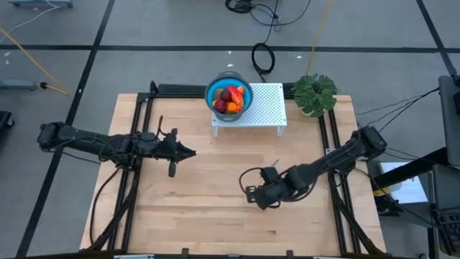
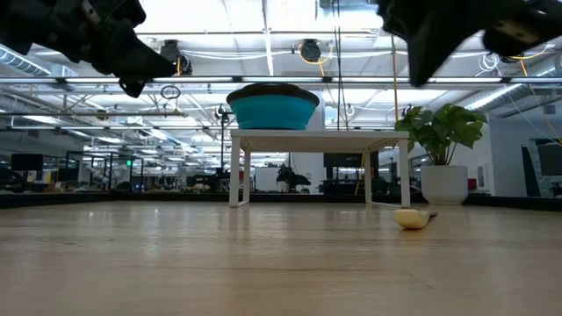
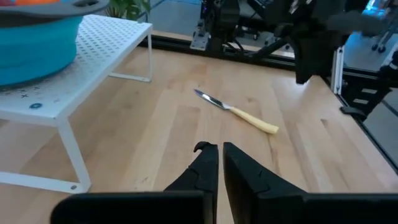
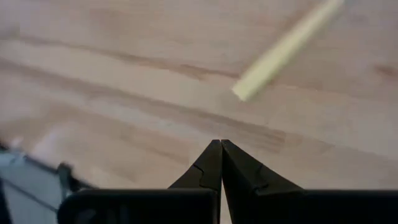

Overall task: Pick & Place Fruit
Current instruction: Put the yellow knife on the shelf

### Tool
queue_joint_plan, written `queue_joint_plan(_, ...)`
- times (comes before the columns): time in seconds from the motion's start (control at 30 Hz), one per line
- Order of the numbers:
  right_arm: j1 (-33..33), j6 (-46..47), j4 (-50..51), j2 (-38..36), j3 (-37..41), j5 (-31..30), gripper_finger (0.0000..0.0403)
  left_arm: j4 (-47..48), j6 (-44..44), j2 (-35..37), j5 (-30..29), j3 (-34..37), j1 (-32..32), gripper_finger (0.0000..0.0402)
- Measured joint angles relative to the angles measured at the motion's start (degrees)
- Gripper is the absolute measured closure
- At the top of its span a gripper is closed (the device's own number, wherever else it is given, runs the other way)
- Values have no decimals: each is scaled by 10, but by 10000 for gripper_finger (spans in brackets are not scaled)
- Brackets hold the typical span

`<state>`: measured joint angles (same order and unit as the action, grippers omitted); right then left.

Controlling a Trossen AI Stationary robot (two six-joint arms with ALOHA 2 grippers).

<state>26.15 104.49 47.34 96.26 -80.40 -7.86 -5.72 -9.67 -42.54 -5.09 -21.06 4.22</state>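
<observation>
Since the fruit [image 1: 230, 97] already sits heaped in the blue bowl [image 1: 228, 94] on the white rack [image 1: 264, 106] at twelve o'clock, the placing looks all but done. No fruit lies loose on the bench [image 1: 215, 180]; only the knife [image 3: 239, 112] does. Left gripper [image 1: 191, 152] at nine o'clock and right gripper [image 1: 249, 191] at five hang empty, jaws together. How many pieces the bowl holds is hard to make out.

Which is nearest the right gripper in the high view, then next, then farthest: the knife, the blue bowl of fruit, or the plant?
From the right gripper:
1. Knife, on the table just beyond it.
2. Plant, at the far right corner.
3. Blue bowl of fruit, on the white stand; close to the plant's distance.
</observation>
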Motion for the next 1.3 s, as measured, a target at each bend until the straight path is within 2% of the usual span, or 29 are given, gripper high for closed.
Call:
queue_joint_plan(0.1,2,76,8,20,0,22,403,-1,7,0,11,0,-6,381)
queue_joint_plan(0.33,-6,157,64,31,1,16,403,1,22,0,19,0,-24,399)
queue_joint_plan(0.53,-13,159,81,31,1,-11,403,1,27,0,21,0,-40,379)
queue_joint_plan(0.7,-17,157,83,31,1,-11,392,0,35,0,23,0,-47,376)
queue_joint_plan(0.97,-17,170,82,31,1,-11,327,0,40,0,23,0,-50,376)
queue_joint_plan(1.17,-19,243,79,31,11,-38,258,0,40,0,23,-1,-50,376)
queue_joint_plan(1.3,-25,231,73,31,37,-41,219,0,40,0,23,-1,-50,376)
